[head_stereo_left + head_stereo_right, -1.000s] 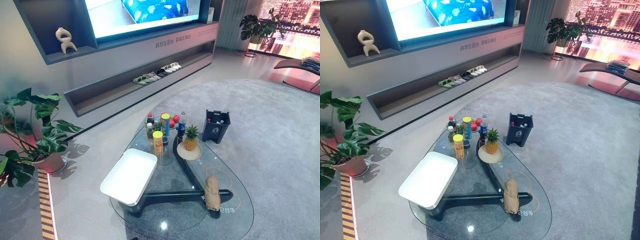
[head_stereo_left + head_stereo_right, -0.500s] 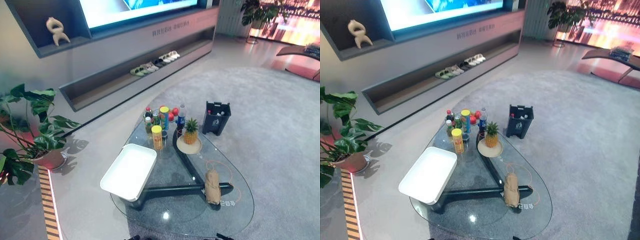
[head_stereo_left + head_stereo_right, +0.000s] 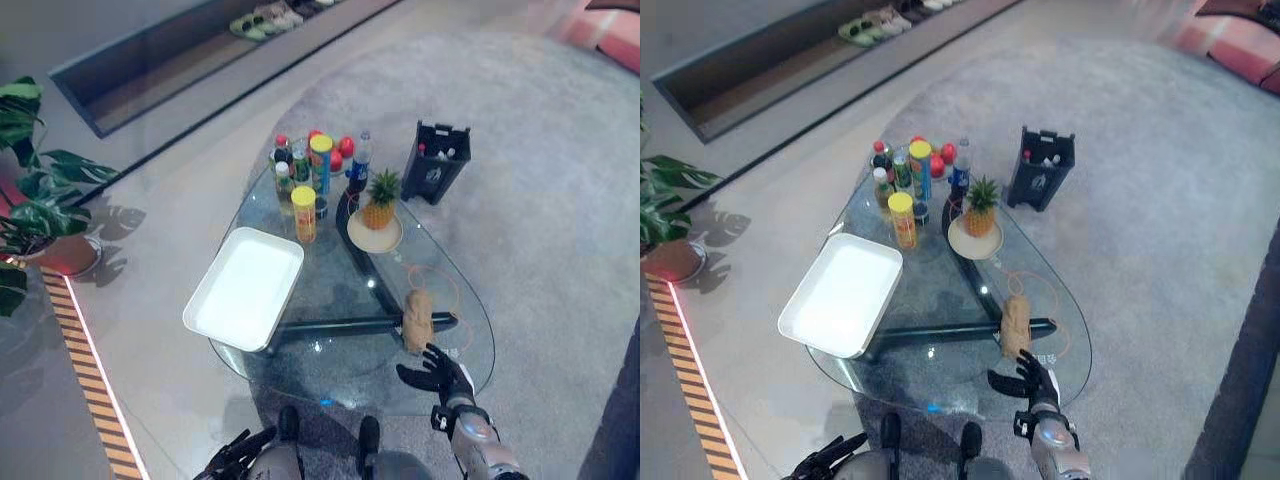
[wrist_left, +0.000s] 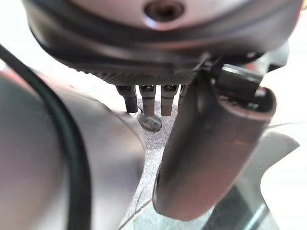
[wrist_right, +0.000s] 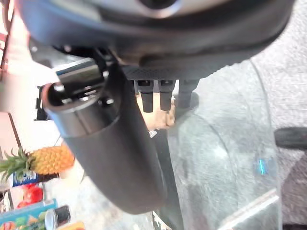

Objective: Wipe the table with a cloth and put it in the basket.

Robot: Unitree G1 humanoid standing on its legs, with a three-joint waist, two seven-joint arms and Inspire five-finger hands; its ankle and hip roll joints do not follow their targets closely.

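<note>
The left hand point(image 3: 238, 452) is cut off by the bottom edge; the potted plant point(image 3: 30, 190) by the left edge; the small items inside the dark bin point(image 3: 436, 160) are too small to tell

cloth point(image 3: 417, 320): tan
basket point(image 3: 244, 288): white
glass table point(image 3: 300, 366): clear top, dark base
pineapple point(image 3: 379, 200): yellow, green crown
bin point(image 3: 436, 162): dark navy
floor strip point(image 3: 88, 366): orange and black stripes

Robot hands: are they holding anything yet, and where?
Nothing. The right hand is open just short of the rolled cloth on the glass table; the left hand hangs open, low.
</note>
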